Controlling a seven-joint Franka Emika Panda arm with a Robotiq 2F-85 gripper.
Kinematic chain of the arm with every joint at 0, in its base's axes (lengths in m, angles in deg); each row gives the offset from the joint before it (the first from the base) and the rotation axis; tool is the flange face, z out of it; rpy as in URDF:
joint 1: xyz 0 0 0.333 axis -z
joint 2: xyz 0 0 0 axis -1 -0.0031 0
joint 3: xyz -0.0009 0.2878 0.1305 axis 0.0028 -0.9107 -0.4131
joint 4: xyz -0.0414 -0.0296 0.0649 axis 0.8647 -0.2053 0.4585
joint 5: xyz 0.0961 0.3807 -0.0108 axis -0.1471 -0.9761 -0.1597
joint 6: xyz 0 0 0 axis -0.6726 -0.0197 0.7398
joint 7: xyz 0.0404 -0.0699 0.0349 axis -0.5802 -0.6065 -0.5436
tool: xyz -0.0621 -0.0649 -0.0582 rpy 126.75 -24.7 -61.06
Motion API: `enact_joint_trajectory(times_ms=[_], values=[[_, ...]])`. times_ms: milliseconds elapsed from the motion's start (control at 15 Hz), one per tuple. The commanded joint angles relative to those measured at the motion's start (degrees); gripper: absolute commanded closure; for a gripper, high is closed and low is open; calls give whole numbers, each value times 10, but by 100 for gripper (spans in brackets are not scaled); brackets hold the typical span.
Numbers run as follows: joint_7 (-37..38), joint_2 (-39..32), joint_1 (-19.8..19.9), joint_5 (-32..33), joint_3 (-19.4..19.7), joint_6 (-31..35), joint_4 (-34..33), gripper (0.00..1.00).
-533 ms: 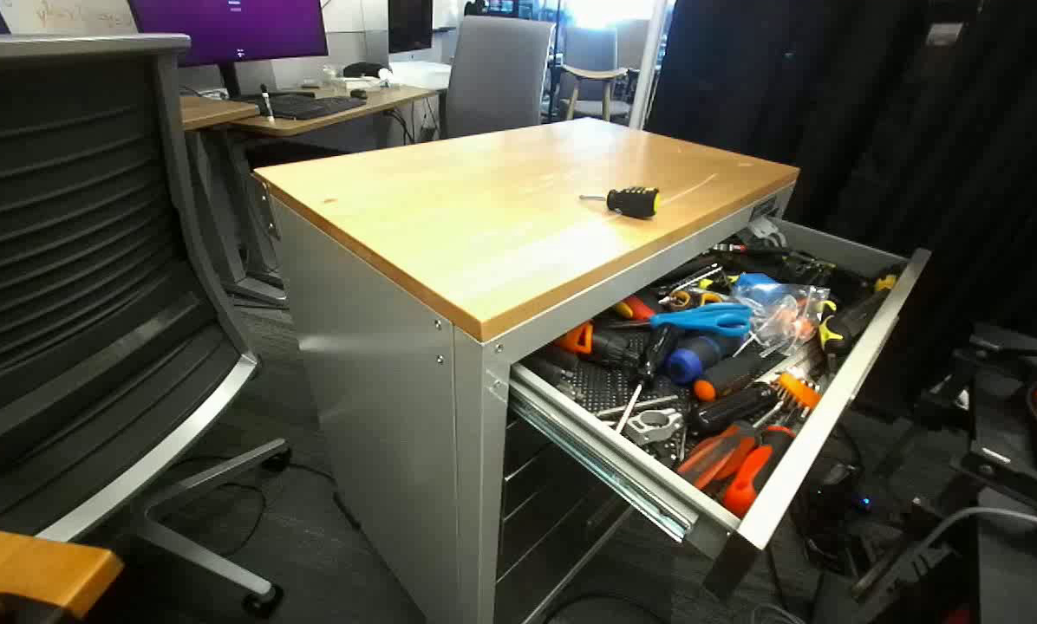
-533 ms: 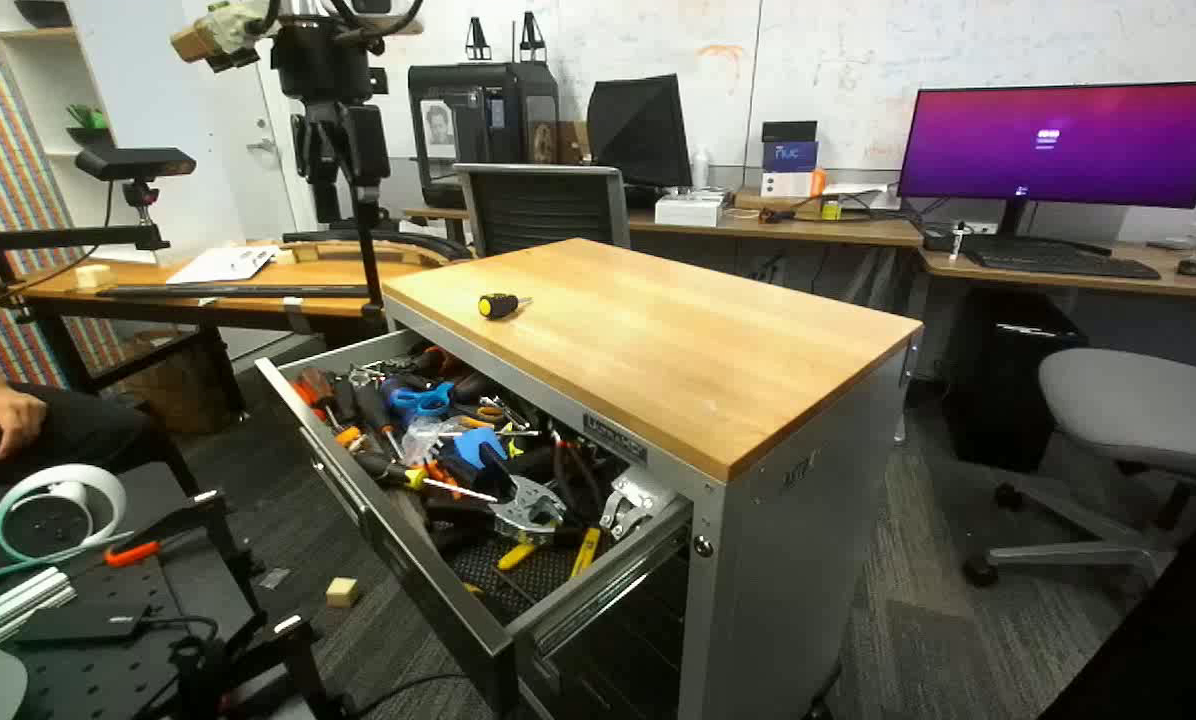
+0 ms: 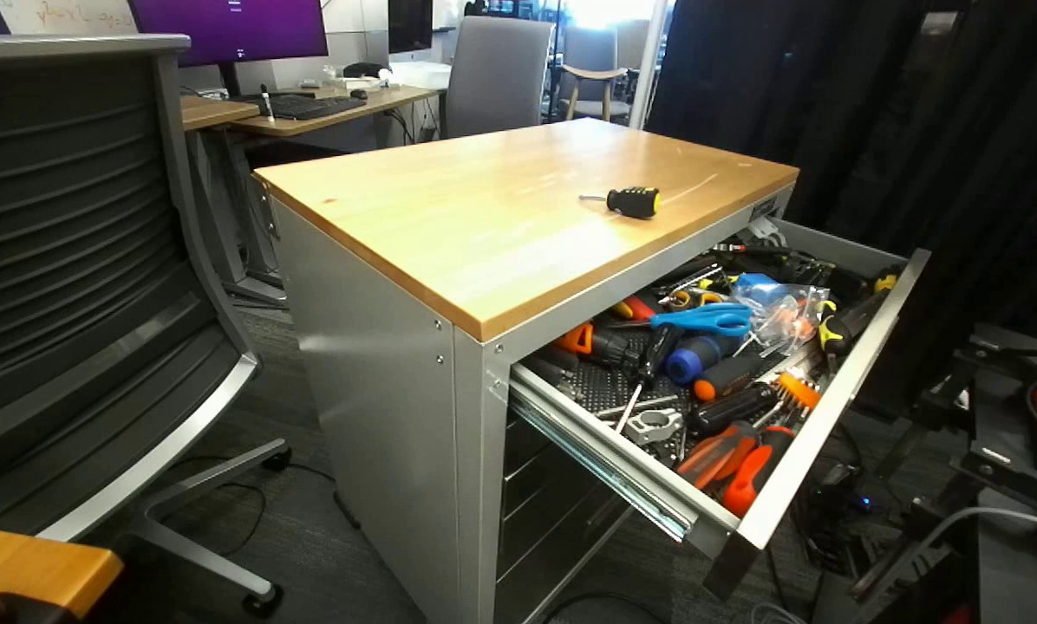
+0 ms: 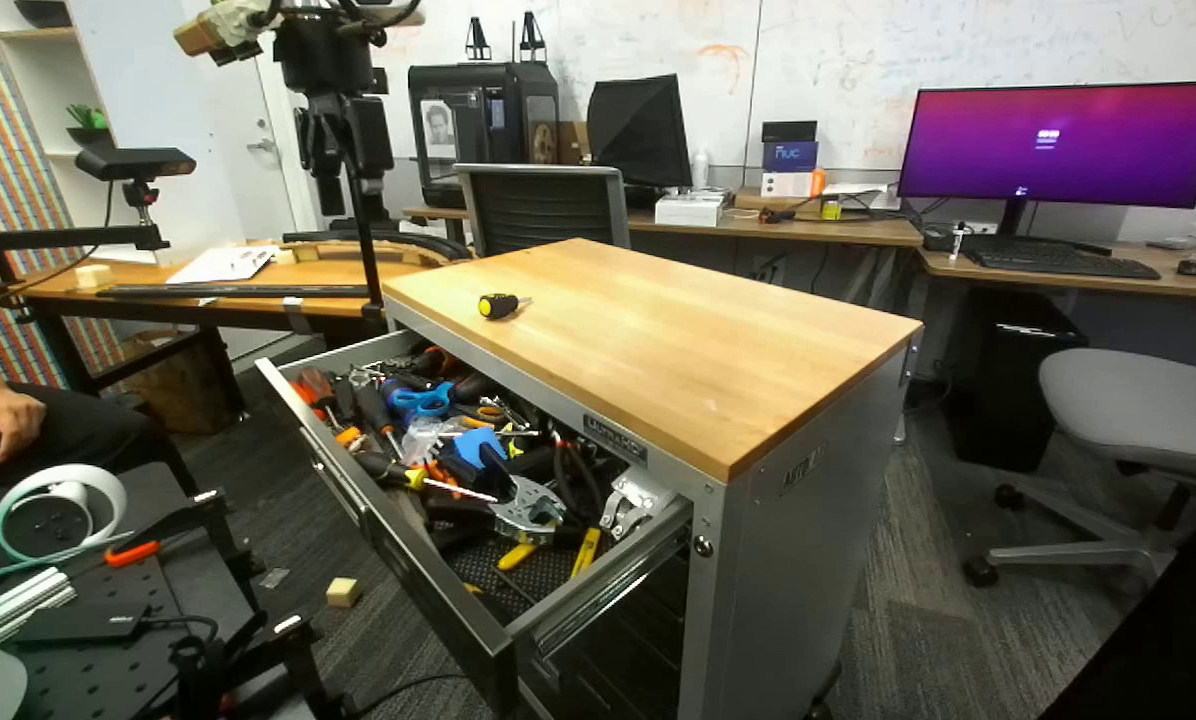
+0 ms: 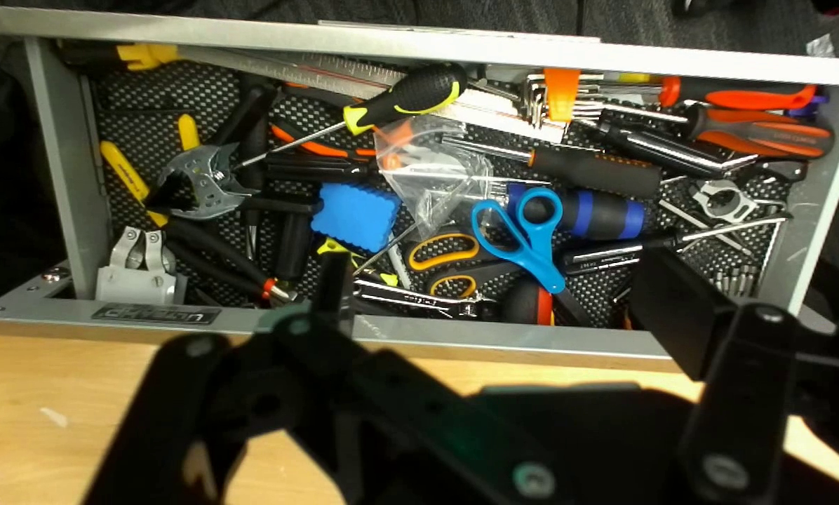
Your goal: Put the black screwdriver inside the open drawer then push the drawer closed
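Observation:
The black screwdriver [image 3: 633,202] is short, with a dark handle and yellow marks. It lies on the wooden cabinet top near the drawer-side edge, and also shows in an exterior view [image 4: 498,306]. In the wrist view it does not show; the gripper may cover it. The drawer [image 3: 838,390] stands pulled out, full of tools, and shows in an exterior view [image 4: 413,560] and in the wrist view [image 5: 419,45]. My gripper [image 4: 350,190] hangs above the far end of the cabinet, apart from the screwdriver. In the wrist view my gripper [image 5: 507,294] is open, fingers wide apart, nothing seen between them.
The cabinet top [image 4: 658,340] is a flat wooden board above the drawer. Blue scissors [image 5: 532,238], pliers and other screwdrivers fill the drawer. A thin black post [image 4: 367,250] rises near the gripper. An office chair [image 3: 94,260] stands beside the cabinet.
My gripper has shifted very slightly up and to the right in an exterior view. The screwdriver and the drawer have not moved.

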Motion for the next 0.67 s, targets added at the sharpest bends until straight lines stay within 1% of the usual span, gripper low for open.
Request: enact_joint_trajectory(times_ms=[0,200,333,600], values=[[50,-69,-5,12,-17,49,-50,0],[41,-144,-14,31,-30,98,-115,0],[32,-194,-18,50,-32,99,-164,0],[12,-295,-24,71,-15,93,-251,0]])
